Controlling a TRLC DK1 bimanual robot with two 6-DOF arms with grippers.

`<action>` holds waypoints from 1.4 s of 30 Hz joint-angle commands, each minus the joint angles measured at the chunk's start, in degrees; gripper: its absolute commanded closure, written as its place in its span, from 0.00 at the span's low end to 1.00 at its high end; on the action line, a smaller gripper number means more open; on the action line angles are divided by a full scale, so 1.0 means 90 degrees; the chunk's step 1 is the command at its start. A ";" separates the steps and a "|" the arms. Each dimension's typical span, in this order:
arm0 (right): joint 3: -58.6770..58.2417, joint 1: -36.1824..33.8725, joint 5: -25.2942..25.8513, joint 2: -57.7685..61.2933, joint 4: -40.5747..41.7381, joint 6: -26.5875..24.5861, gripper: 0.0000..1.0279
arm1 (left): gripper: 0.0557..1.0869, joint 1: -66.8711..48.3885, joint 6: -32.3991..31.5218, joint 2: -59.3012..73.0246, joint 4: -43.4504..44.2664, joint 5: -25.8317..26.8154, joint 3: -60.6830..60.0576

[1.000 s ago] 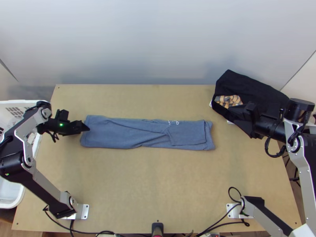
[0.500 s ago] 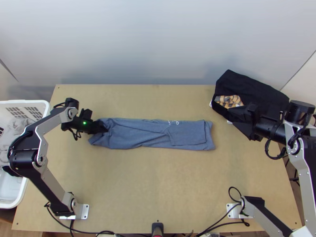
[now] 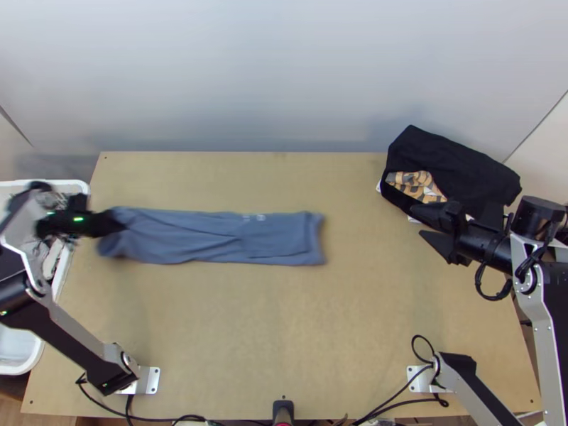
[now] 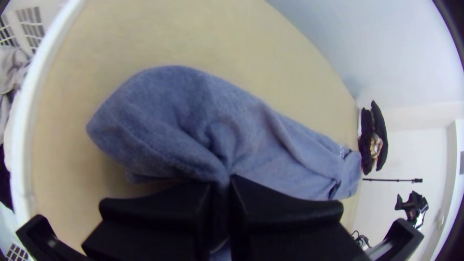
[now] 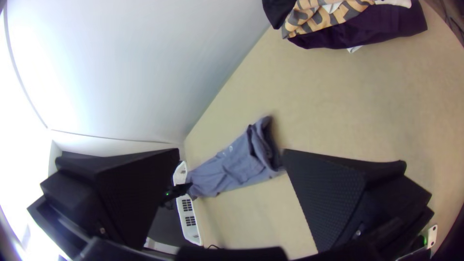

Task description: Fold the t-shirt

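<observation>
Between the black fingers of the left claw [image 4: 222, 182], which are pressed close together, a gathered pinch of the blue t-shirt [image 4: 193, 111] is held at one end of its strip. Creases fan out from the grip, and a loose lobe of cloth spreads just beside the fingers. Near that claw, on the side away from the strip, stands the white basket [image 4: 21, 159]. From the claw toward the other arm, the t-shirt lies along the wooden surface [image 3: 284, 341] as a long, narrow band, a smaller folded panel at its far end.

The step in hand seems to be placing or folding the band by its gripped end. To do it well, the left claw should keep every layer in the pinch, stay low and pull in line with the long edges, so the band does not skew. One central pinch lets both corners sag, so the end probably wants flattening before any fold is pressed down; the basket's rim could also snag the cloth.

Well apart from the band's far end, the right claw [image 3: 420, 222] is spread wide and holds nothing. Just beside it lies a pile of dark clothing [image 3: 461, 167] with a patterned cloth [image 3: 414, 186].
</observation>
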 commanded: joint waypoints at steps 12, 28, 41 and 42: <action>-0.0500 0.0154 -0.0007 -0.0196 0.0341 0.0127 0.04 | 0.97 -0.3327 -0.1701 -0.1978 -0.2260 -0.0196 0.1548; -0.0451 0.0163 0.0002 -0.0558 0.0497 0.0372 0.04 | 0.97 -0.6334 -0.3400 0.0395 -0.1547 -0.0557 0.3326; -0.0461 0.0329 0.0002 -0.0558 0.0566 0.0391 0.04 | 0.16 -0.6872 -0.3596 0.1596 -0.1157 -0.0996 0.4107; -0.0519 0.0339 0.0002 -0.0548 0.0585 0.0391 0.04 | 0.04 -0.6911 -0.3615 0.1684 -0.1137 -0.0977 0.4390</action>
